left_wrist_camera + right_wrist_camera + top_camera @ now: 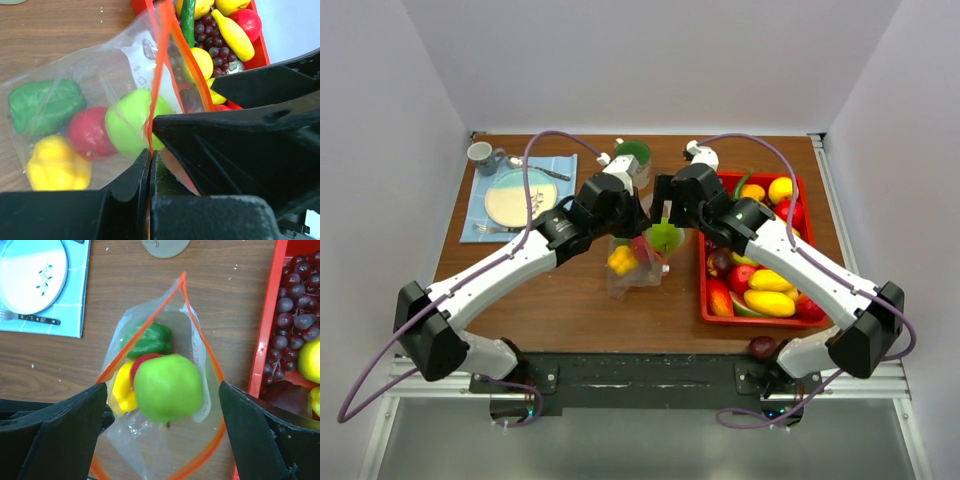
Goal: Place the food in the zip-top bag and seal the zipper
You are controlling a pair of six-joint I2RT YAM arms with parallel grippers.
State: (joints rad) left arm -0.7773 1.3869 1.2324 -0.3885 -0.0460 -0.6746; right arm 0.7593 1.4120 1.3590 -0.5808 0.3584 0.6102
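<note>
In the top view, the left arm (510, 265) and right arm (800, 262) meet above the middle of the tabletop (560, 300). Below them stands the clear bag (632, 278), just left of the red tray (703, 290), which is heaped with toy fruit. A green apple (665, 237) sits at the bag's mouth and a yellow pepper (621, 261) shows lower down inside. A plate (512, 197) on a blue mat lies far left, and a dark purple fruit (761, 347) rests by the near edge.

In the left wrist view, the left claw (150, 167) is pinched tight on the orange-red zipper (156, 75), holding that side of the mouth up. Through the plastic show a green pepper (45, 105), a red fruit (90, 132), the apple and the yellow pepper.

In the right wrist view, the right claw (162, 390) is spread wide, its fingers (75, 425) standing outside the open mouth on either side. The apple, blurred, lies within the ring of the zipper, clear of both fingers, above the other three pieces.
</note>
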